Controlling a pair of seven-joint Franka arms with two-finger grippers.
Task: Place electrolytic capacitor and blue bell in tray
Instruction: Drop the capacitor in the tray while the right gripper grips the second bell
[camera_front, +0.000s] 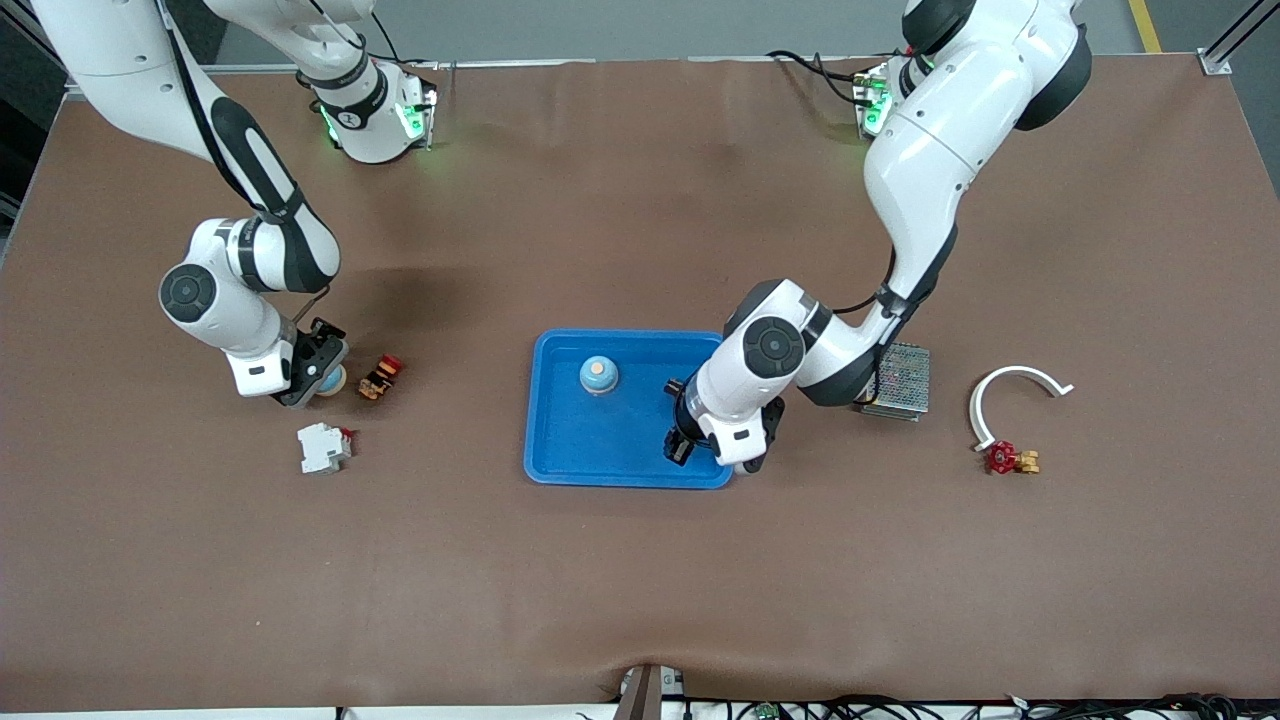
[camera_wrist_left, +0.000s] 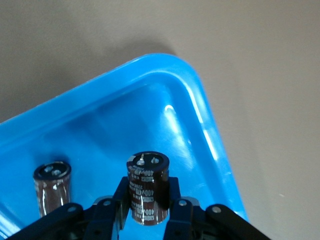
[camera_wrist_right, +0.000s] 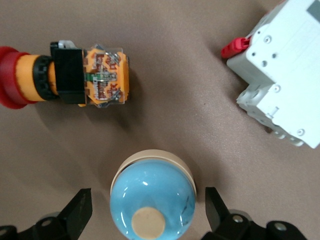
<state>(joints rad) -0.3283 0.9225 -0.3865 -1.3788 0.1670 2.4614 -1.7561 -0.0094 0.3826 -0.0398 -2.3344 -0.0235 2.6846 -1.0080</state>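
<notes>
Brown tabletop (camera_front: 640, 580) is filling the whole front frame, and I am watching both arms reaching down onto it from the upper edge. The tray (camera_front: 570, 450) is sitting in the middle of the frame, flat on the table. The grey mesh box (camera_front: 903, 380) is lying just beside the tray toward the left arm's end, partly under that arm. Farther toward that end a white plastic arc (camera_front: 1015, 385) is lying, with a small red valve (camera_front: 1008, 458) touching its lower tip.

The left gripper (camera_wrist_left: 147, 200) is hanging over the tray's lower corner at the left arm's end. Its fingers are clamping an upright electrolytic capacitor (camera_wrist_left: 147, 187). A second capacitor (camera_wrist_left: 52, 187) is standing upright in the tray close by. One blue bell (camera_front: 598, 375) is resting in the upper part of the tray.

At the right arm's end, mid-height in the frame, the right gripper (camera_wrist_right: 145, 210) is standing fully spread, one finger on each side of a second blue bell (camera_wrist_right: 152, 197) on the table and not gripping it. A white circuit breaker (camera_front: 323, 447) is lying lower in the frame, near that bell. A red-capped push button (camera_front: 381, 376) is lying on its side just beside the bell.
</notes>
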